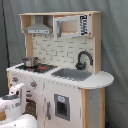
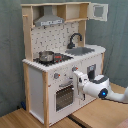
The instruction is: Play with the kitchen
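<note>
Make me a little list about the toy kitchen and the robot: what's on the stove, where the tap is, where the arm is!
toy: kitchen, white and wood
stove: small pot on it
tap: black faucet behind the grey sink
top: hood above the stove, microwave beside it
arm: white arm in front of the oven door, at the lower cabinet
gripper: closed at the oven door
</note>
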`<state>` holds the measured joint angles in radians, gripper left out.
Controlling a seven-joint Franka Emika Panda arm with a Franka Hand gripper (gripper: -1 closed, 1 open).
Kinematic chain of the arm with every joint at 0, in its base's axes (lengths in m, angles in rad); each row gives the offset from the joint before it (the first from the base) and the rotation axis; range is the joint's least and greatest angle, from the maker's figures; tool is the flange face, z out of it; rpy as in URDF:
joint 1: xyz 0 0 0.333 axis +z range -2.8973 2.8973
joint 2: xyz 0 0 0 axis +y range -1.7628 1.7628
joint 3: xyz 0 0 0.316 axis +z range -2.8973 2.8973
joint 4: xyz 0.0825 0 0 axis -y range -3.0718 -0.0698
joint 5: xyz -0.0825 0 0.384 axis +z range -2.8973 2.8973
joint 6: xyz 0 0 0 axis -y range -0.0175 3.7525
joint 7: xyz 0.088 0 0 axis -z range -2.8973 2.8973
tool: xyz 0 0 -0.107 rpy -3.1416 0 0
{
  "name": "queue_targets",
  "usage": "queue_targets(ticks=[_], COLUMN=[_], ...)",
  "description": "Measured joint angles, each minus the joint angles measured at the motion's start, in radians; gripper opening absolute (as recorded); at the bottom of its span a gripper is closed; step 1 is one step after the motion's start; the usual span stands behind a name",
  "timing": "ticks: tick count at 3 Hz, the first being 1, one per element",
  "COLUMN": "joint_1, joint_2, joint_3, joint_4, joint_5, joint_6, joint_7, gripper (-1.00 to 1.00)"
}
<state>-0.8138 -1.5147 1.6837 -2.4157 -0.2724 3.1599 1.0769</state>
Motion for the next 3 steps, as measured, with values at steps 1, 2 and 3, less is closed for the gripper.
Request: queue_targets(ticks=[1,2,3], joint_1=[0.045,0.101,0.158], joint_2=[-0.010,-0.008,-0.006], joint_3=[0.002,0.011,0.021], joint_4=[-0.003,-0.003,0.003], joint_5=[-0.002,-0.002,-0.002], joint_6=[-0.082,-0.170,-0.266], joint_7=[0.021,0.045,0.062], gripper=[-1.00,-1.00,-1.00])
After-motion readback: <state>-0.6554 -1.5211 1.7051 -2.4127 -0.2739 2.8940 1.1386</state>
